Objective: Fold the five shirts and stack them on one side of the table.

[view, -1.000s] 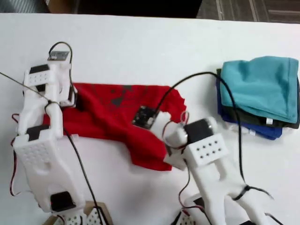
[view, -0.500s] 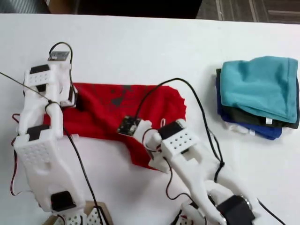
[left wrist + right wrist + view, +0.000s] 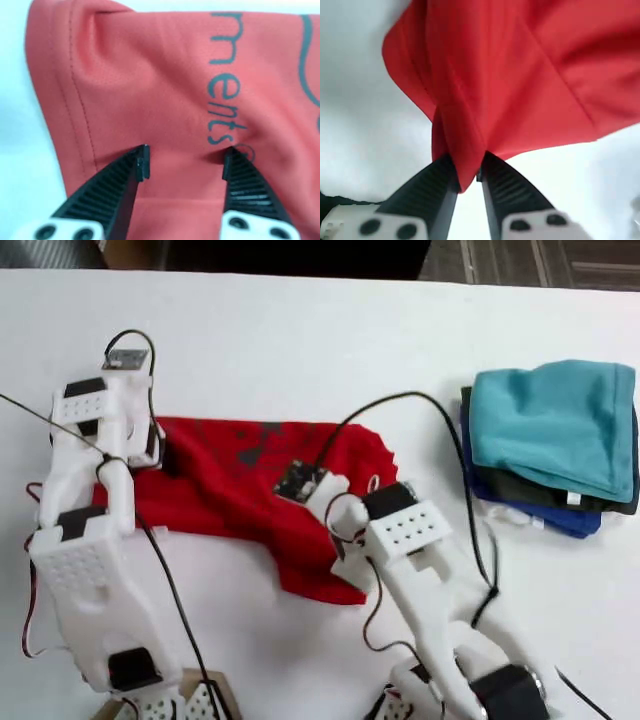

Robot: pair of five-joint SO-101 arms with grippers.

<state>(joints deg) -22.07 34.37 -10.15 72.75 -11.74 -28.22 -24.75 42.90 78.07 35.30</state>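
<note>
Red shirt [image 3: 240, 490] is lying crumpled and partly spread in the middle of the white table [image 3: 300, 340] in the high view, its dark print facing up. The left arm [image 3: 90, 500] is hanging over one end of it and the right arm [image 3: 420, 560] over the other. A stack of folded shirts [image 3: 555, 440], teal on top and white lowest, is sitting well apart on the right arm's side.

In the left wrist view, the left gripper [image 3: 187, 161] is standing released, its spread fingertips pressing on the red cloth beside the dark lettering, near a stitched hem.

In the right wrist view, the right gripper [image 3: 468, 167] is clenching a gathered fold of the shirt, and the cloth is fanning out from it in creases above the table.
</note>
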